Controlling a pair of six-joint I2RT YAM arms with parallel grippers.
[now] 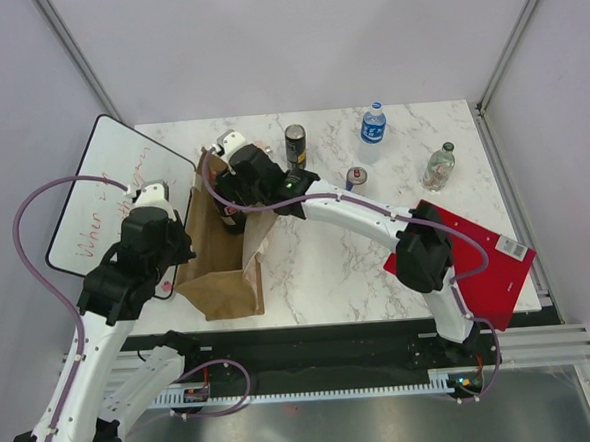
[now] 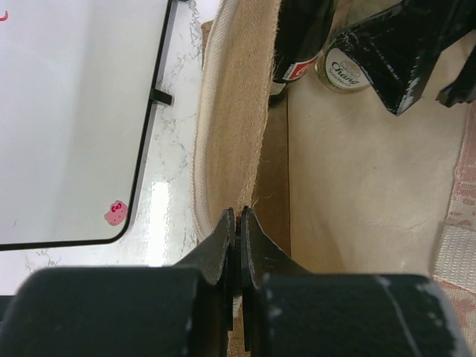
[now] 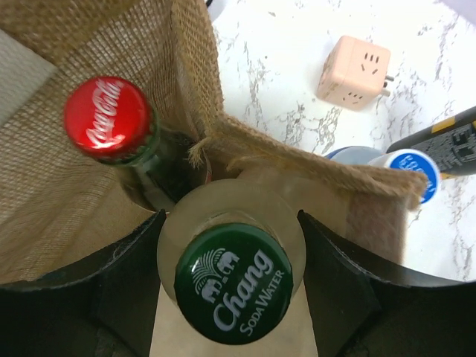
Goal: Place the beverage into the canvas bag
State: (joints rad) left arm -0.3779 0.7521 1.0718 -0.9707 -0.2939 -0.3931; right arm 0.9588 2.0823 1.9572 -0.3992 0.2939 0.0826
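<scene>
Soda-water bottle (image 3: 233, 286), right wrist view: the green cap faces the camera, so the long axis is upright, in line with the claw's reach. It stands inside the canvas bag (image 3: 44, 201), just beside a red-capped cola bottle (image 3: 108, 119).
Right claw (image 3: 231, 219): the fingers are wide apart, one on each side of the bottle's shoulder. I cannot tell whether they press it or are clear of it.
Beyond the bag wall: a peach plug cube (image 3: 355, 71) sits on the marble table (image 3: 275, 82).
Left claw (image 2: 238, 223), left wrist view: pinched tight on the bag's woven rim, which keeps the mouth open.
Bag interior, left wrist view: both bottles stand at the far end, with the right claw's black fingers above them.
Arms, top view: the right arm reaches across into the bag mouth and is the nearer to the bottle. The left arm is at the bag's left rim.
Surface and room, top view: the bag stands near the table's left edge, with a whiteboard (image 1: 104, 203) just beside it. A black can (image 1: 295, 144) and a water bottle (image 1: 372, 124) are well apart from it.
Judgement: the bottle looks to be already in the bag. A straight lift along its axis should free the claw. The cola cap and the rim are close enough to snag.
</scene>
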